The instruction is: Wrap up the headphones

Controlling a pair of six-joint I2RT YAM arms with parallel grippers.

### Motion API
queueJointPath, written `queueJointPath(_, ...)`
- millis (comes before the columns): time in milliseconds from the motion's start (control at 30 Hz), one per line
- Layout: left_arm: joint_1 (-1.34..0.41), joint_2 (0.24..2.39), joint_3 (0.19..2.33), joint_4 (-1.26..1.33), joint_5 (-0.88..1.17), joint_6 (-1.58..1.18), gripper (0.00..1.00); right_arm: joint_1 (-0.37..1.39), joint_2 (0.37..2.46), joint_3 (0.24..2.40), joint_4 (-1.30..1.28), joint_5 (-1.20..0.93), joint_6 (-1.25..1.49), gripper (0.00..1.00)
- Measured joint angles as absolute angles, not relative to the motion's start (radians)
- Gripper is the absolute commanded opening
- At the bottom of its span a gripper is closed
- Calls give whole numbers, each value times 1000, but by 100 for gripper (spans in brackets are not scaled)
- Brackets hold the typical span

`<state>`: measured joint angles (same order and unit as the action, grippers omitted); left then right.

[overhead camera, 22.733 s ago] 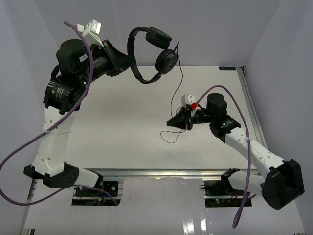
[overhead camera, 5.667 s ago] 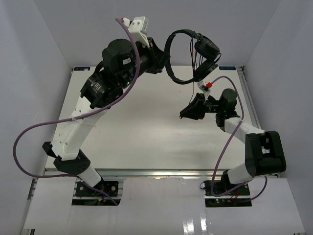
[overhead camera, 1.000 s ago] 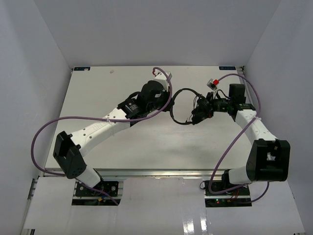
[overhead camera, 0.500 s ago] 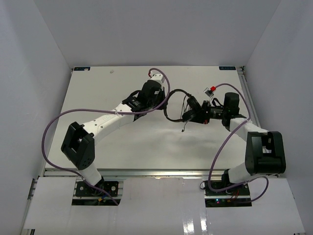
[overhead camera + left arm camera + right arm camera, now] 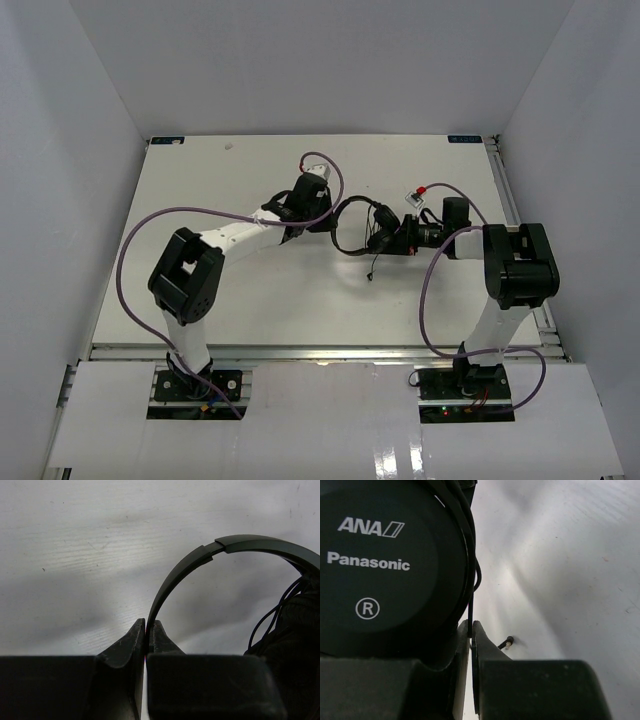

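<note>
The headphones (image 5: 362,222) sit low over the middle of the table (image 5: 250,290). The left gripper (image 5: 148,632) pinches the headband (image 5: 185,567). The right gripper (image 5: 471,629) pinches the cord (image 5: 471,607), best laid snug against the earcup (image 5: 380,565).

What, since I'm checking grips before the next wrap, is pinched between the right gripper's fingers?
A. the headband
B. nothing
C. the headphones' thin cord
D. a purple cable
C: the right wrist view shows the headphones' thin cord running down beside the earcup into the shut right gripper.
</note>
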<state>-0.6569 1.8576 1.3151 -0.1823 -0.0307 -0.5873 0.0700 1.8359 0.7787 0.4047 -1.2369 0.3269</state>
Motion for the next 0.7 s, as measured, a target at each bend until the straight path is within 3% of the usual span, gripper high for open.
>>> queueJointPath(300,-596,1959,1322,-100,17,-669,0,73,1937,791,437,-1237,350,28)
queueJointPath(700,-554,2078,1425,-111,18,-689,0,22,1946,782,437,-1230,348,32)
